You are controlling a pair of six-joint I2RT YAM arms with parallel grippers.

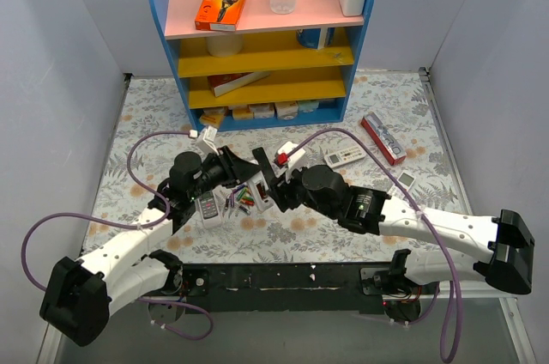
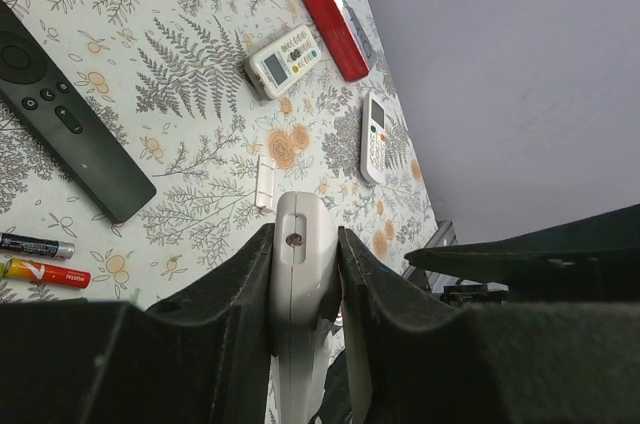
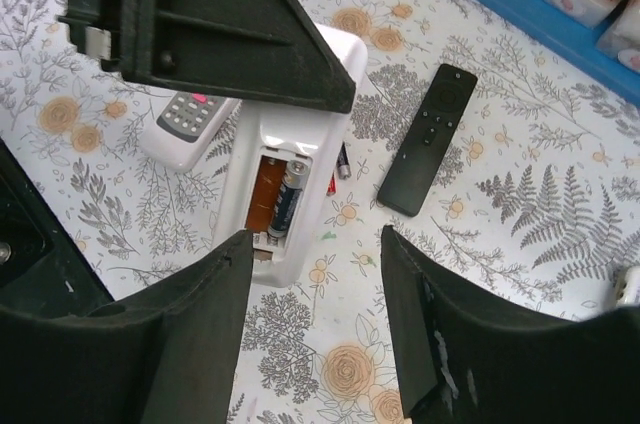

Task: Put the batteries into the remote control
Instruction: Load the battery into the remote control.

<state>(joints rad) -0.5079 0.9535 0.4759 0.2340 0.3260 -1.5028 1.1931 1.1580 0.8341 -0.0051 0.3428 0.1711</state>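
Note:
My left gripper [image 2: 303,232] is shut on the end of a white remote control [image 2: 298,284], held well above the table. Seen from the right wrist, this remote [image 3: 300,134] has its back bay open, with one dark blue battery [image 3: 285,199] in the right slot; the left slot shows bare orange. My right gripper [image 3: 315,239] hangs open just below the bay, holding nothing. Loose batteries lie on the cloth: a black one [image 2: 35,245] and a red one [image 2: 45,272]. A slim black remote [image 3: 428,139] lies flat beside them.
A grey-white button remote [image 3: 185,119] lies under the left arm. A white remote with a display [image 2: 285,59], a red box [image 2: 325,9], a small white remote [image 2: 373,124] and a white cover strip [image 2: 264,182] lie to the right. The blue shelf [image 1: 266,38] stands behind.

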